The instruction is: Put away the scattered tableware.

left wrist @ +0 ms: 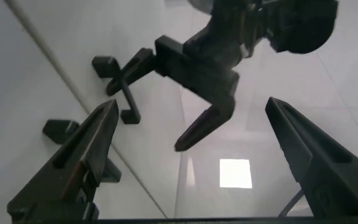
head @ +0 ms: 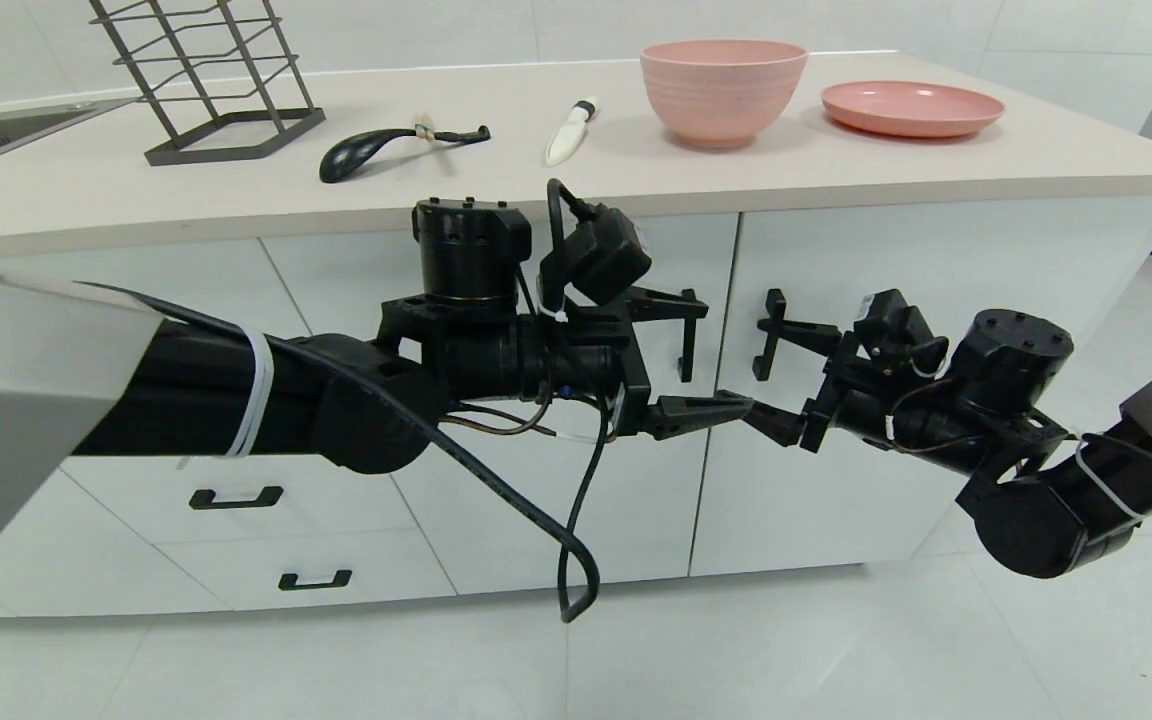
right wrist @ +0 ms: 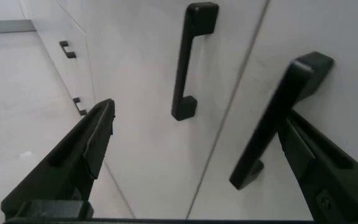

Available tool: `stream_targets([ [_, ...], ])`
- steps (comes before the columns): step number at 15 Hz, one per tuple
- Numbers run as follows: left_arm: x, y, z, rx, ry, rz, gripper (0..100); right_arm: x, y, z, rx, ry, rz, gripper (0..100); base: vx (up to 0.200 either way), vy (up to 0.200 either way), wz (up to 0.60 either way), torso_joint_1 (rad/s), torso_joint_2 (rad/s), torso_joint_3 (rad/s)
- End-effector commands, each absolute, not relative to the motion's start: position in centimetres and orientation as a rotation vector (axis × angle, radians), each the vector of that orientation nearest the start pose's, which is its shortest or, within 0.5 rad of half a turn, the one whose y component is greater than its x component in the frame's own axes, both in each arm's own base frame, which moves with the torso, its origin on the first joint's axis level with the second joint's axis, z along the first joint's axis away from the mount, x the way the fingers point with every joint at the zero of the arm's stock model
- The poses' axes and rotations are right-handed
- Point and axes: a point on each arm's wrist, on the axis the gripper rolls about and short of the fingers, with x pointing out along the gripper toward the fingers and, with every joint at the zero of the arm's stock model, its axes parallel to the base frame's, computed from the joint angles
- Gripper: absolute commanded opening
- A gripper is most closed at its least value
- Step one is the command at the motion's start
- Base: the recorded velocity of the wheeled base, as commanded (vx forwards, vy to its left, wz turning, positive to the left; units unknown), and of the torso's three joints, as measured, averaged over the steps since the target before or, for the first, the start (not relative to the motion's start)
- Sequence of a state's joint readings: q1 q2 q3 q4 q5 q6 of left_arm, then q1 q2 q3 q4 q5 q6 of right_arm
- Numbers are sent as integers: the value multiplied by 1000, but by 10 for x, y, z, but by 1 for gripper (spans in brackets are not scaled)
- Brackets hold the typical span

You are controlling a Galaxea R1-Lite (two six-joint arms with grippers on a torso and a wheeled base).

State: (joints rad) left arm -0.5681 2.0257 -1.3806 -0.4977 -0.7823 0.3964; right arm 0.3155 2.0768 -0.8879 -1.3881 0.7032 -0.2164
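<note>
Left gripper (head: 694, 368) and right gripper (head: 768, 378) are held wide open, probably staged for the cabinet door handles.

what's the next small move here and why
Probably bring the right end effector onto the right cabinet door's handle. Both it and the left end effector are open and empty, level with the cabinet doors, below where the spoon, knife, bowl and plate lie.

Bowl (head: 721, 90) left of plate (head: 911, 108) on counter (head: 936, 165)
</note>
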Motion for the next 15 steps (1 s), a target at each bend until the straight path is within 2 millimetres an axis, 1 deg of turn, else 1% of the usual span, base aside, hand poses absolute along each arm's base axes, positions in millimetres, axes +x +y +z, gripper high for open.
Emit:
stream_targets([
  [1,347,-232,209,317,-115,-1344,100,351,134,149,-237,-320,1017,100,0,0,0,0,0,0],
  [4,352,-237,211,319,-133,-1343,100,348,133,152,-233,-326,1039,100,0,0,0,0,0,0],
  [7,355,-240,209,319,-136,-1339,100,333,130,156,-231,-317,1066,100,0,0,0,0,0,0],
  [8,355,-243,208,325,-130,-1311,100,316,126,159,-229,-302,1072,100,0,0,0,0,0,0],
  [10,355,-251,207,317,-123,-1292,100,293,115,163,-229,-284,1073,100,0,0,0,0,0,0],
  [12,352,-264,203,305,-125,-1309,100,268,103,165,-233,-264,1070,100,0,0,0,0,0,0],
  [13,350,-269,202,306,-129,-1315,100,261,101,165,-233,-261,1074,100,0,0,0,0,0,0],
  [15,338,-287,199,291,-131,-1357,100,241,89,165,-236,-243,1061,100,0,0,0,0,0,0],
])
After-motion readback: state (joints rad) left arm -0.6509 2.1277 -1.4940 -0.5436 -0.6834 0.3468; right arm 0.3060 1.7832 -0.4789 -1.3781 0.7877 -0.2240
